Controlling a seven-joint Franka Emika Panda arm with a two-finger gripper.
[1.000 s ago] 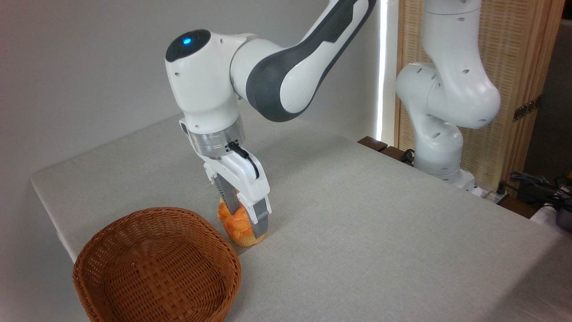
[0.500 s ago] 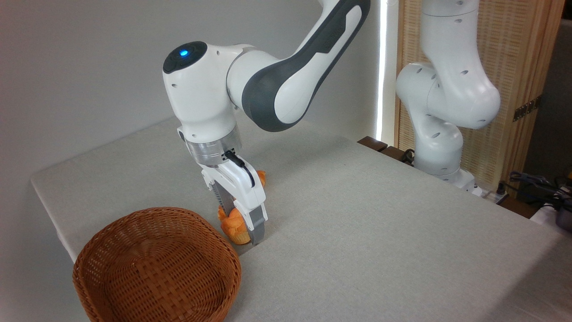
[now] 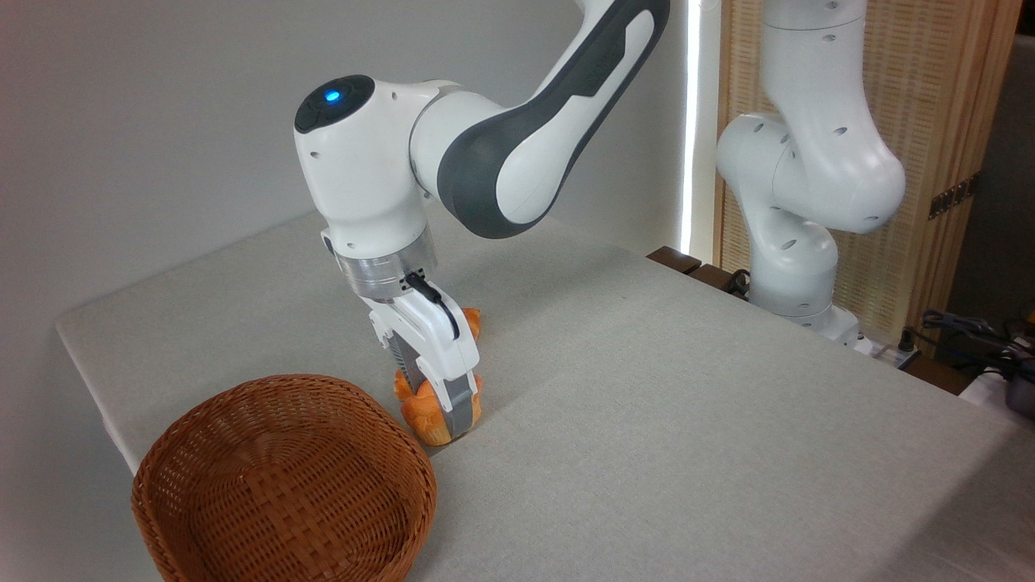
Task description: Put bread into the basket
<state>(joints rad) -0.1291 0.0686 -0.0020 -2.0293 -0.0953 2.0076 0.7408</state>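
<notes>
The gripper (image 3: 435,412) stands low over the table (image 3: 647,420), with its two fingers starting to close around the sides of the bread (image 3: 424,414), a small orange bun that sits on the cloth just to the right of the basket (image 3: 283,481). The near finger (image 3: 458,408) covers the front of the bun, so I cannot tell how deep the hold will be; the bun is still on the cloth. The basket is empty and its rim is near the bun, almost touching it in this view. Behind the gripper another orange part (image 3: 471,322) shows a little; it seems to be the other end of the same bread. To do this step well, I think the fingers should finish closing, then the arm should first go straight up until the bun is clearly higher than the rim, and only then move to the left, because a sideways move at this height may push the basket or knock the bun out of the fingers. The squeeze should be firm but gentle. Over the middle of the basket the arm can go down a little before the fingers open.
</notes>
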